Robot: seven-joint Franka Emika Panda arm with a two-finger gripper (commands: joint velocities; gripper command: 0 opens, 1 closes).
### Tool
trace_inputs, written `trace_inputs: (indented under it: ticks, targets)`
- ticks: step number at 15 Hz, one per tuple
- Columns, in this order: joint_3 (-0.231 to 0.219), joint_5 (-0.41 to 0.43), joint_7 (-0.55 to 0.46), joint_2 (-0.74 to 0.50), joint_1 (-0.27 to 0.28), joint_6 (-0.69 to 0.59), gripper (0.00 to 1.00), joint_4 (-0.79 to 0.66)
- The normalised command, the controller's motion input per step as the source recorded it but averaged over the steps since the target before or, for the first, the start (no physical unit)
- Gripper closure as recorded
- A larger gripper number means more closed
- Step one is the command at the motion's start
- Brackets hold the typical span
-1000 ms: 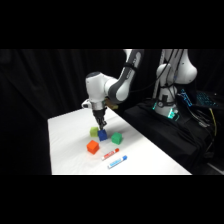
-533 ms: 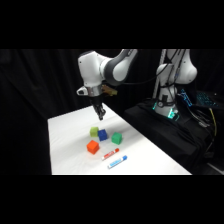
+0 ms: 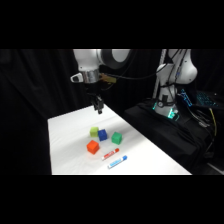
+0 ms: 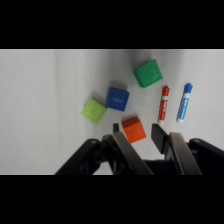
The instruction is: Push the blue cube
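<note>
From where I sit, the white bench [image 3: 75, 145] is the one brightly lit surface, glowing against a nearly black room in the side view. Both views are soft; in the wrist view the black fingers [image 4: 125, 145] are blurred, and faint grey bands of shade cross the bench.

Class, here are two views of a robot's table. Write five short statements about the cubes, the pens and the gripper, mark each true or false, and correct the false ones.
1. The blue cube touches the lime cube. True.
2. The gripper grips the blue cube. False: it hangs open above the table.
3. Two marker pens lie side by side. True: red pen, blue pen.
4. The green cube sits on the orange cube. False: they lie apart.
5. There are five cubes. False: four.
</note>
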Motion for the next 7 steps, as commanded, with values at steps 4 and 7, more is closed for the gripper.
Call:
trace_inputs:
  ticks: [4,7]
  targets:
    - [0.031,-0.141,0.18,-0.14,0.075,-0.17,0.00,0.06]
    - [0.027,-0.147,0.17,-0.11,0.051,-0.14,0.00,0.04]
